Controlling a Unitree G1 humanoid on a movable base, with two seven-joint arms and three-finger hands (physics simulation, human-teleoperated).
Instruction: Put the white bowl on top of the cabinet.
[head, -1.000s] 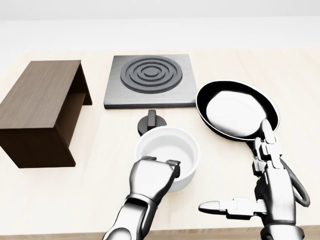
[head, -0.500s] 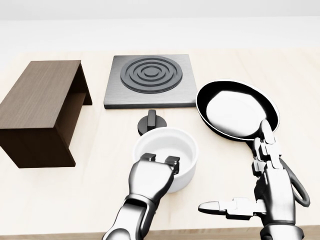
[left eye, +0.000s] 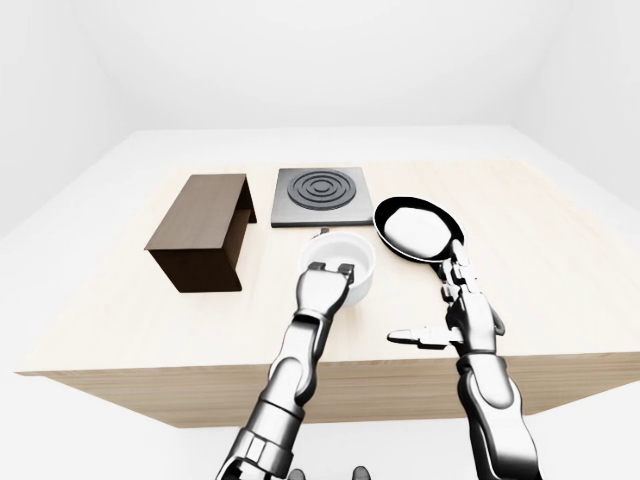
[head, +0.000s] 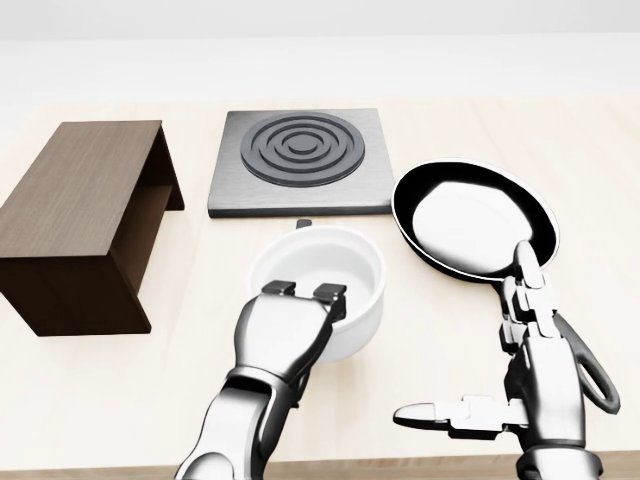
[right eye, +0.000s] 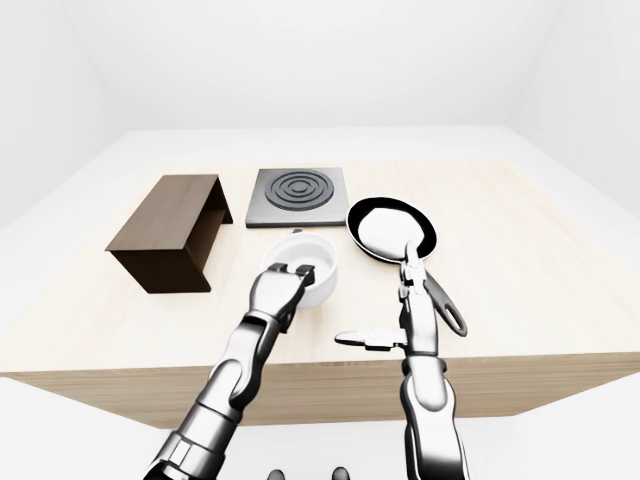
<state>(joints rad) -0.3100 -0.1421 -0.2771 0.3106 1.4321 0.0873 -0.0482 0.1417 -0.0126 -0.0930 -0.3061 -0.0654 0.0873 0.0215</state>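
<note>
1. Now my left robot hand (head: 290, 330) grips the white bowl (head: 318, 290) by its near rim, beside the frying pan (head: 472, 220).
2. My right robot hand (head: 500, 400) hovers open.
3. Cabinet (head: 80, 215) stands left on the worktop (head: 200, 380).

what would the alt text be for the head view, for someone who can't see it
The robot's left hand grips the near rim of a round white bowl lifted above a pale wooden table. Its right hand hovers open beside a black frying pan, with a dark wooden cabinet at left and a grey hob above.
</note>
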